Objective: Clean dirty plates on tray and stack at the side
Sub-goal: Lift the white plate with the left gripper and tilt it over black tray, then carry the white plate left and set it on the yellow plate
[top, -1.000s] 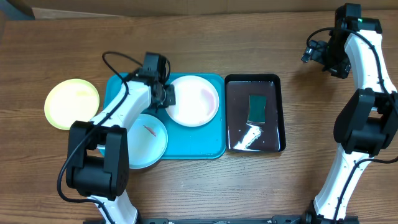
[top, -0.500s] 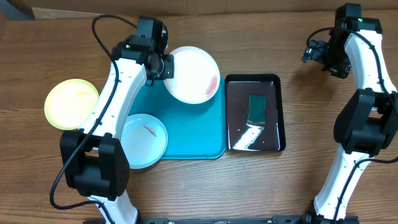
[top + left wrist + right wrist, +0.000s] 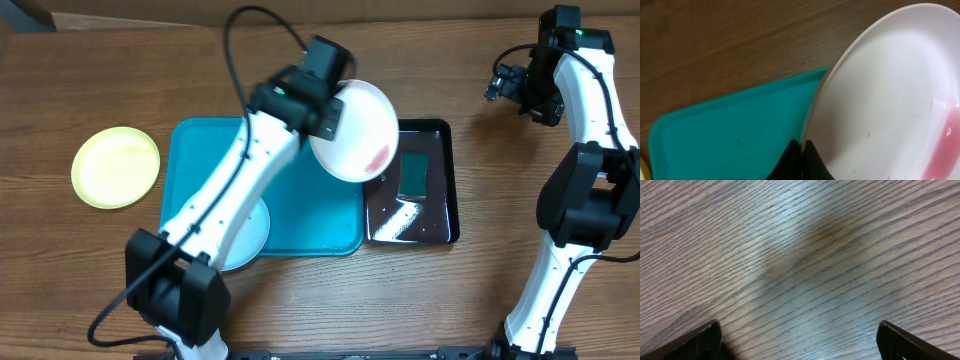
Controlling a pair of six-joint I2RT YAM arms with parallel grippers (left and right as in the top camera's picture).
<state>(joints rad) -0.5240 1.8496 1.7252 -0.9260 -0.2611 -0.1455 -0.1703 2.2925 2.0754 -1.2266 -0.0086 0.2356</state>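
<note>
Clamped only at its rim by the left gripper (image 3: 801, 150), the white plate (image 3: 890, 100) may slip and drop short of the black bin (image 3: 432, 215), while the right gripper (image 3: 800, 342) stands open.

Round white plate (image 3: 355, 125) smeared pink, turquoise rectangular plastic tray (image 3: 300, 215), round yellow-green plate (image 3: 116, 167), glossy black rectangular bin (image 3: 441, 208), brown wood-grain table (image 3: 300, 300)

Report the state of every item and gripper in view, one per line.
Tray: flat on the table.
Black bin: right of the tray, green item inside.
White plate: lifted over tray edge and bin, pink smear.
Blue plate: on the tray, partly under the left arm.
Yellow plate: on the table, left of the tray.
Left gripper: fingers shut on the white plate's rim.
Right gripper: fingers open, empty.
</note>
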